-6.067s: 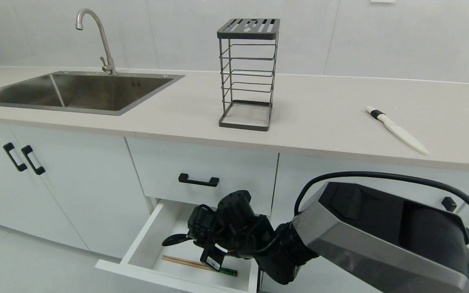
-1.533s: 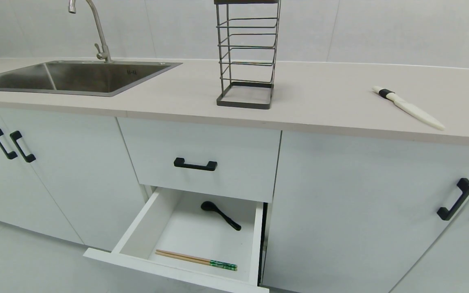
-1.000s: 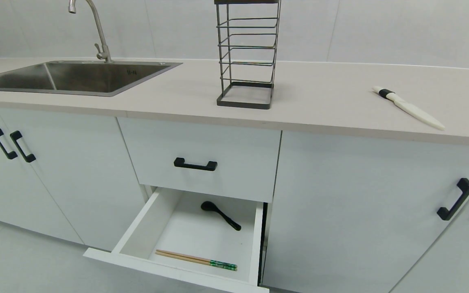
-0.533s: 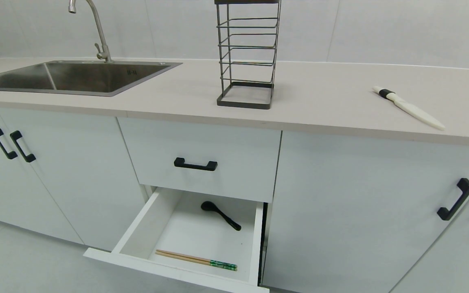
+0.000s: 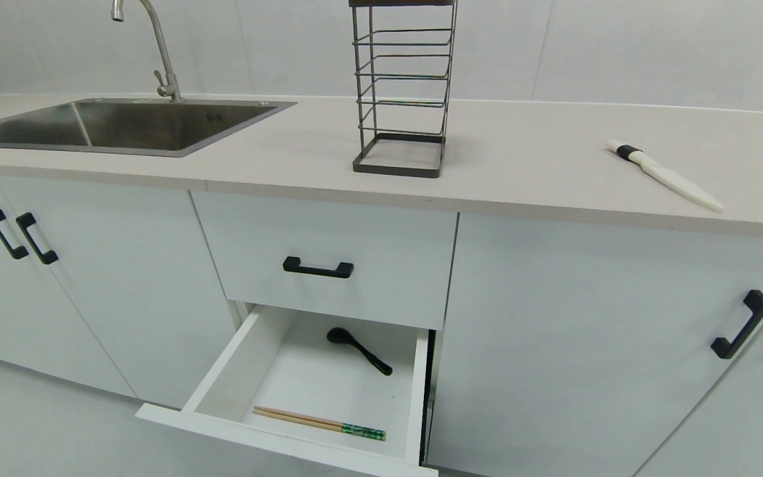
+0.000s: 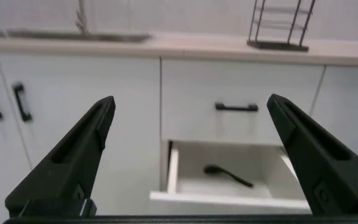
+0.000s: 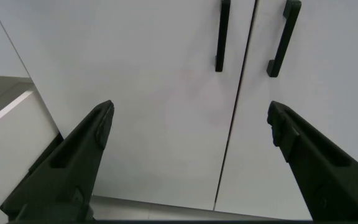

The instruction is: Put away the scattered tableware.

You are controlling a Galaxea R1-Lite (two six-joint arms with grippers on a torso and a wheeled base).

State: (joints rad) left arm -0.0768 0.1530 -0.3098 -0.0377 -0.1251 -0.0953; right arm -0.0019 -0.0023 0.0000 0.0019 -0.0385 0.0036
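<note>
- While the lower drawer (image 5: pixel 222 371) is standing pulled out beneath the table (image 5: pixel 540 152), the white knife (image 5: pixel 663 175) is lying flat near the table's right end. Its pointed end is aiming towards the front right corner.
- The knife is probably going to handle as a light, stiff, smooth thing, so it is likely to slip in a shallow grip. It is lying low against the surface, which is leaving little to get under.
- The far end, which is carrying a black band, is looking like the handle. Judging from that, the safest hold is across this thicker part beside the band, keeping off the tapering blade.
- The drawer is holding two things, well apart from each other. A black spoon (image 5: pixel 358 350) is lying at an angle towards the back. A pair of wooden chopsticks (image 5: pixel 318 423) with green ends is lying along the front wall.
- A wire rack (image 5: pixel 401 86) is standing upright at the middle of the table, and a sink (image 5: pixel 123 126) is sitting sunk into the left end.
- The left pincer (image 6: pixel 190 102) is gaping wide and gripping nothing, and is facing the drawer from some way off.
- The right pincer (image 7: pixel 190 107) is likewise spread and carrying nothing, and is facing white cabinet doors (image 7: pixel 166 93) with black handles.
</note>
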